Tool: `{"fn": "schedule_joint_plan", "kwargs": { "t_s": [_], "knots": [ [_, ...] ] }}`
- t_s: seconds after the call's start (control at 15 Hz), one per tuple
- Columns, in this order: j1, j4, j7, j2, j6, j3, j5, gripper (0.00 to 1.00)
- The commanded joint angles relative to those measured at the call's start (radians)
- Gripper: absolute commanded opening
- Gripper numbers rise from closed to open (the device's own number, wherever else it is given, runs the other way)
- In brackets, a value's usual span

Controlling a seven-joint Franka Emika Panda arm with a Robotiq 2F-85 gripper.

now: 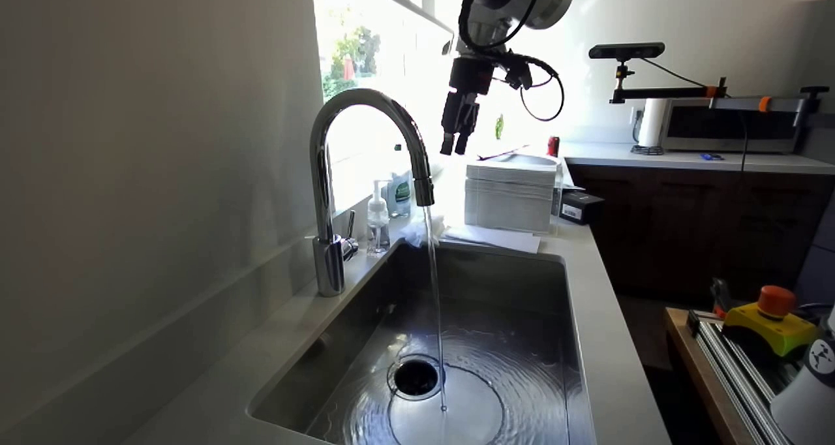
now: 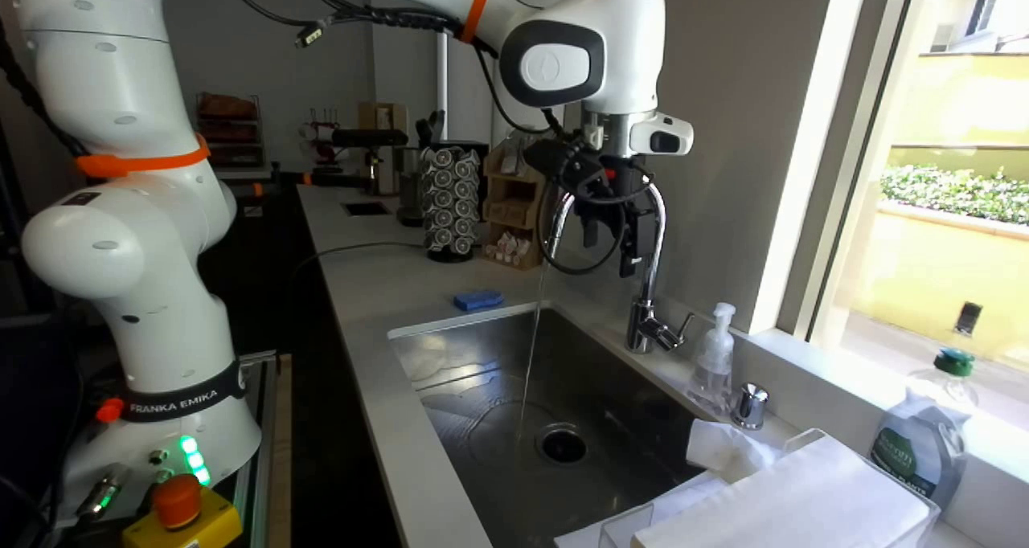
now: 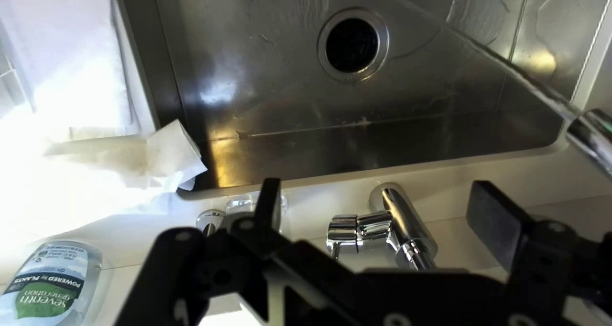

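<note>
- The gripper (image 3: 375, 204) hangs well above the level of the sink (image 1: 502, 272), pointing down, its two fingers spread wide; over exactly which part of the sink it hangs, I cannot tell.
- In the wrist view, the gap between the fingers frames the faucet (image 1: 322, 190) and its chrome lever (image 3: 343, 230), both lower down, behind the sink's wall-side rim.
- The faucet rises from the counter (image 1: 600, 327) along that rim and arches out over the sink.
- A thin water stream (image 1: 432, 269) falls into the sink and strikes its floor just beside the drain (image 3: 353, 44), sending out ripples.
- A clear soap dispenser (image 2: 713, 363) and a chrome knob (image 2: 751, 407) stand near the same rim of the sink.
- Crumpled paper (image 3: 174, 151) laps over one corner of the sink.
- Past that end of the sink are a white stack (image 2: 796, 500) in a clear holder and a Seventh Generation bottle (image 3: 48, 283).
- Just off the sink's opposite end lies a blue block (image 2: 478, 300); a capsule rack (image 2: 450, 202) stands farther from the sink.
</note>
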Motion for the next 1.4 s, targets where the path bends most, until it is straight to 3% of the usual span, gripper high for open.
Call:
{"fn": "schedule_joint_plan", "kwargs": {
  "t_s": [0.0, 0.73, 1.13, 1.2, 1.33],
  "knots": [
    [0.028, -0.050, -0.046, -0.105, -0.086, -0.048, -0.066, 1.00],
    [0.071, -0.074, -0.189, -0.257, -0.285, -0.116, -0.101, 1.00],
    [0.105, -0.144, -0.262, -0.315, -0.125, -0.123, -0.077, 1.00],
    [0.103, -0.091, -0.228, -0.270, -0.176, -0.123, -0.088, 1.00],
    [0.109, -0.105, -0.236, -0.283, -0.155, -0.126, -0.088, 1.00]
  ]
}}
